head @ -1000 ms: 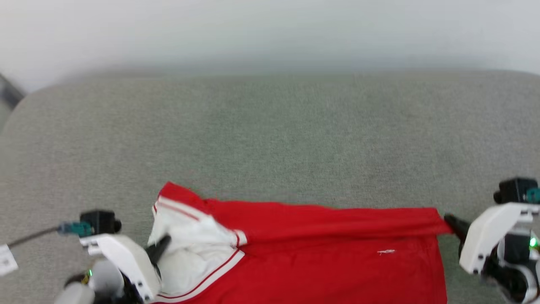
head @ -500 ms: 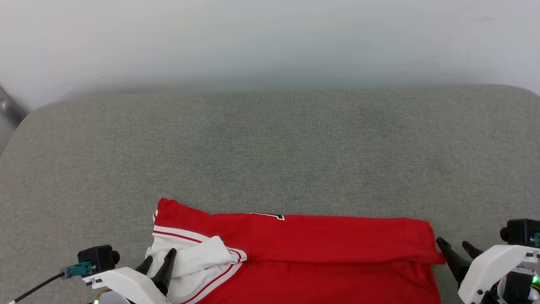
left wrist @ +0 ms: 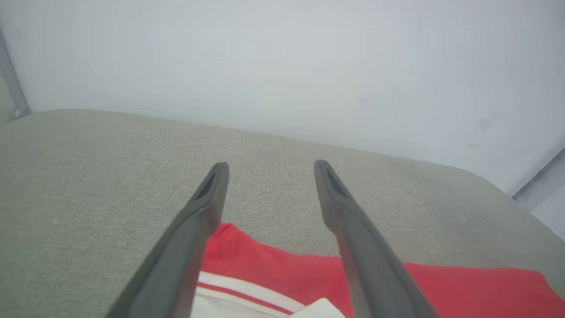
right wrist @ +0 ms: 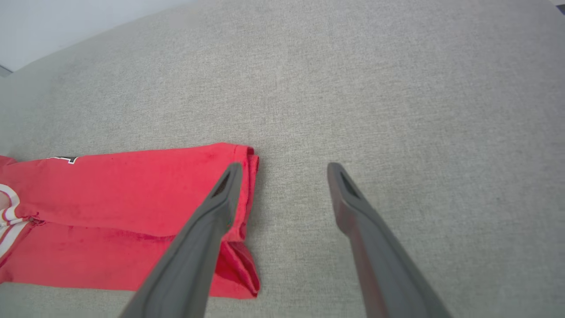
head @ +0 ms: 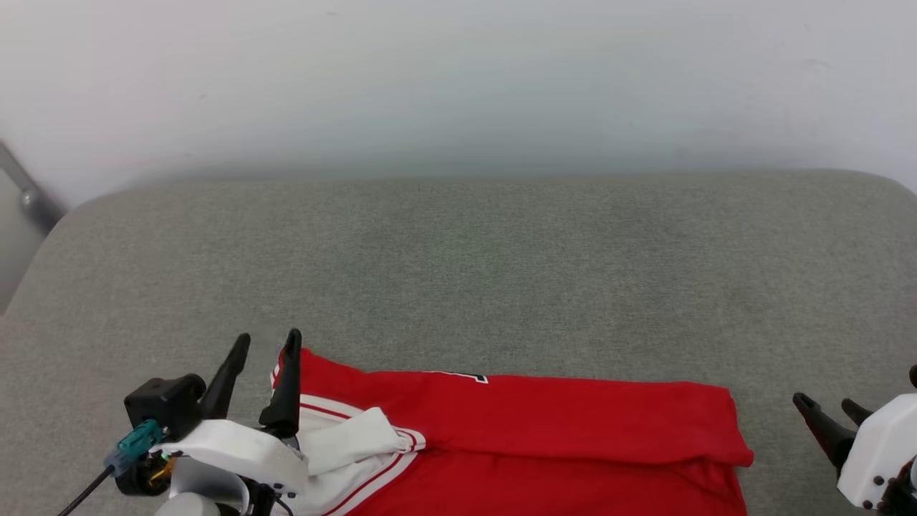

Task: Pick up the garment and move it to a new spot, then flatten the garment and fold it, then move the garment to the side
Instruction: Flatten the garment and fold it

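The garment (head: pixel 544 423) is a red T-shirt with a white, red-striped sleeve, lying folded over along the near edge of the grey cushion (head: pixel 458 272). A sliver of black print shows at its far fold. My left gripper (head: pixel 269 344) stands open above the sleeve end, fingers raised off the cloth, nothing between them. In the left wrist view the same gripper (left wrist: pixel 269 165) spreads over the garment (left wrist: pixel 273 274). My right gripper (head: pixel 824 405) is open just right of the hem corner. The right wrist view has that gripper (right wrist: pixel 282 167) empty beside the garment (right wrist: pixel 132 194).
The grey fabric surface reaches back to a pale wall (head: pixel 458 79). A metal bar (head: pixel 29 193) leans at the far left. Bare cushion stretches behind and to the right of the shirt.
Both grippers have opened and let go of the garment, which now lies loose. The left gripper has lifted off the sleeve; the right has drawn back from the hem. The camera tilted.
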You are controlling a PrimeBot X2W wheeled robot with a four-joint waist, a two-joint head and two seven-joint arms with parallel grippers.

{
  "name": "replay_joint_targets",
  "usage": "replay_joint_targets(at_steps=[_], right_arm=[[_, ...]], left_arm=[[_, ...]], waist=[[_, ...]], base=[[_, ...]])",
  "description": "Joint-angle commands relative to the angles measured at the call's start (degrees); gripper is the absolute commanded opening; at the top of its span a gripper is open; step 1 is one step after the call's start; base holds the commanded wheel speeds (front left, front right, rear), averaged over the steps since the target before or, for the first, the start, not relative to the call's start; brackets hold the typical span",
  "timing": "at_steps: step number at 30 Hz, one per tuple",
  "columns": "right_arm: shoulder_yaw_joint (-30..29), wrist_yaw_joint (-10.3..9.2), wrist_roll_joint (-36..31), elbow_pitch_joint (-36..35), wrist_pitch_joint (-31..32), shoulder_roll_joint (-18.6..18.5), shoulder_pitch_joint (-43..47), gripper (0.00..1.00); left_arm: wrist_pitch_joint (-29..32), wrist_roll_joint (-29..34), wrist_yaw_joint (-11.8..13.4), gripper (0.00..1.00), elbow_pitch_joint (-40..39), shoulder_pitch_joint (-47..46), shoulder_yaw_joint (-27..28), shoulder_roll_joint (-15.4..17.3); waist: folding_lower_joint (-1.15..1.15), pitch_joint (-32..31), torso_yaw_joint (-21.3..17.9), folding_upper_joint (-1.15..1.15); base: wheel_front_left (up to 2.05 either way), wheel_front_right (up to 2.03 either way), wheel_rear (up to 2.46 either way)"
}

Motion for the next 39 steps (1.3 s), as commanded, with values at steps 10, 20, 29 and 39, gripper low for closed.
replay_joint_targets(at_steps=[10, 20, 29, 39], right_arm=[[-1.12, -0.02, -1.10, -0.10, 11.71, 2.98, 0.79, 1.00], [0.65, -0.02, 0.83, 9.24, 11.82, 4.31, -2.31, 1.00], [4.96, -0.02, 3.76, 15.44, 11.06, 3.92, -3.65, 0.00], [5.75, -0.03, 3.24, 12.71, 7.24, -0.14, -3.53, 0.00]], left_arm=[[-3.18, 7.84, 3.29, 1.00, -8.49, -0.30, -0.12, -0.04], [-3.29, 8.92, 2.14, 1.00, -9.85, -1.19, -1.09, -0.58], [-3.17, 9.13, 1.95, 1.00, -8.98, -1.09, -1.81, -0.38], [-2.30, 10.27, 4.01, 1.00, -8.35, 1.85, -2.64, 0.32]], waist=[[0.01, 2.53, 4.21, 0.00], [0.01, 5.68, 6.76, 0.00], [0.01, 4.94, 6.35, 0.00], [0.01, 0.08, 4.00, 0.00]], base=[[0.00, 0.00, 0.00], [0.00, 0.00, 0.00], [0.00, 0.00, 0.00], [0.00, 0.00, 0.00]])
